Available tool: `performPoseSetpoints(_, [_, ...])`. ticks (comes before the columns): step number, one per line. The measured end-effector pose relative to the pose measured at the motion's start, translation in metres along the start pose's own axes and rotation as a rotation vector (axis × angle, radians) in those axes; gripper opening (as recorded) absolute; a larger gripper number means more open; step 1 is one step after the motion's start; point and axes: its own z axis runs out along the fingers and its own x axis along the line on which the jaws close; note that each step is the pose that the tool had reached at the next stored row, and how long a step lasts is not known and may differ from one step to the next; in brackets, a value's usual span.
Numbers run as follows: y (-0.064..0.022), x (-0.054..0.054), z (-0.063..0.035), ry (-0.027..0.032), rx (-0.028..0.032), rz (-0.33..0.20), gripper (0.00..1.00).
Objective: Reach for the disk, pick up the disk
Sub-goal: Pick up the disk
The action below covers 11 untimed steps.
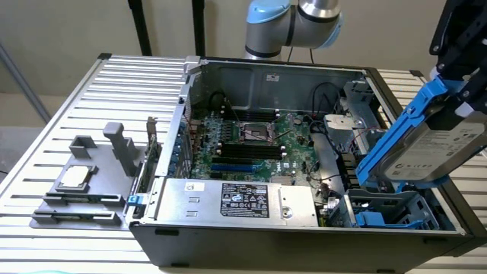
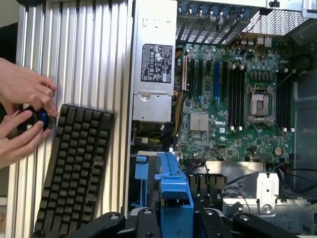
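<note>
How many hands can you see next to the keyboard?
2. One hand is above the other hand, both beside the black keyboard on the ribbed metal table, touching a small round black and blue thing.

Silver arm with pale-blue joint caps; black angular gripper with bolted linkage plates.

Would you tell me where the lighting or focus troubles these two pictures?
Exterior view: the disk, close to the camera, looks soft, and its label glares. Wrist view: strong light washes out the perforated panel; the hands look slightly smeared.
</note>
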Motion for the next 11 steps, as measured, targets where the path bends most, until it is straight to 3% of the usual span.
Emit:
performPoseSetpoints(8, [-0.0097, 0.001, 0.0111, 0.0004, 0.0087, -0.001, 0.33])
performPoseSetpoints(11, [-0.0105, 0.002, 0.0133, 0.0004, 0.0094, -0.001, 0.33])
